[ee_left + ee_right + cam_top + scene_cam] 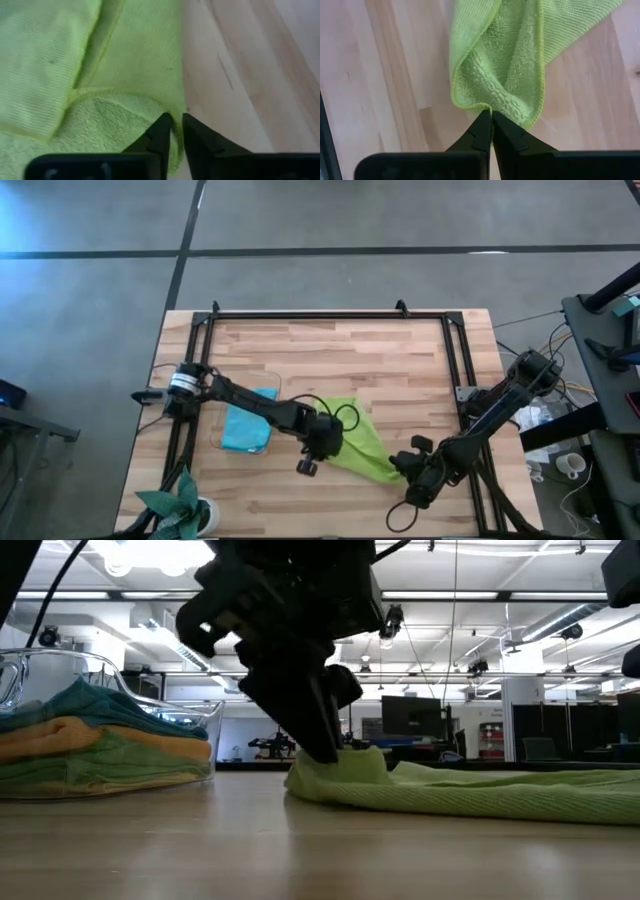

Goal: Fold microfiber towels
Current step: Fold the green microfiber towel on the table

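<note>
Here, nearest the front edge of the desk [400, 340], the right tool [408, 476] is pinched tight on one corner of the lime green towel [355, 442]; the right wrist view shows its fingers [479, 131] closed to a point on the stitched hem, looped terry pile facing the camera. Just beside it, the left tool [318, 442] rests at the opposite edge of the same towel, with its dark fingers [160, 132] slightly open. The towel lies rumpled and partly doubled over on pale butcher-block wood, roughly mid-desk toward the front.

Further left sits a clear plastic bin [222, 442] with rounded walls, holding a flat stack of folded towels [90, 745]: light blue on top, then orange, yellow and darker green layers in the low view. A potted plant [180, 505] with pointed leaves stands at the front left corner.
</note>
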